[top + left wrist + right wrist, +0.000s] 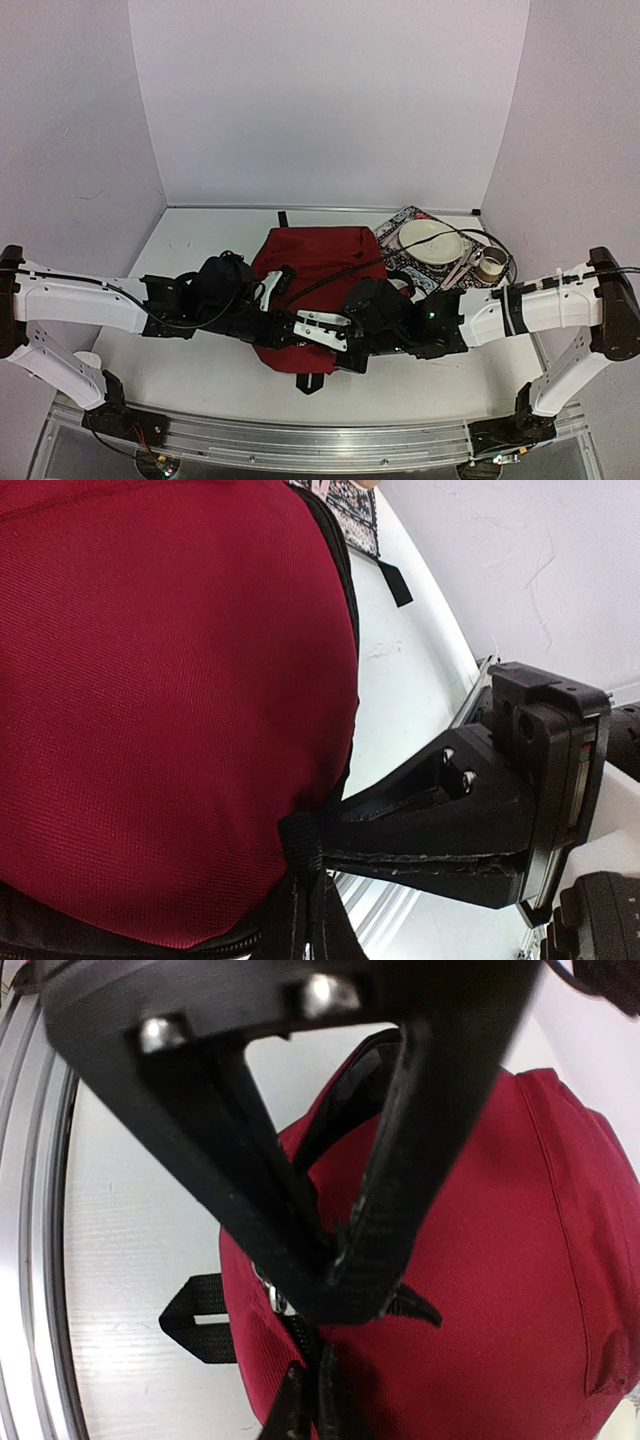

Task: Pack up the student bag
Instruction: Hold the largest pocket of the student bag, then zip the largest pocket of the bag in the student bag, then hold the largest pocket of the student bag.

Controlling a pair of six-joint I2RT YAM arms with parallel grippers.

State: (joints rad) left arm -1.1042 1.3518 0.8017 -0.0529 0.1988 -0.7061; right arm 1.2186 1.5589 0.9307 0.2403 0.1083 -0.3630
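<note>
Left fingers (322, 846) pinch shut on a black loop (298, 832) of the student bag (170, 700). Right fingers (335, 1295) clamp shut on its zipper (300, 1380).

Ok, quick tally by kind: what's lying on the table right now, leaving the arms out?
Backpack: 1
Plate: 1
Patterned mat: 1
Small brown cylinder: 1
Cutlery: some
Total: more than 4

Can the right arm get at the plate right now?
Probably, but not straight away: the plate lies uncovered beside it, but the right gripper is shut at the bag's zipper.
</note>
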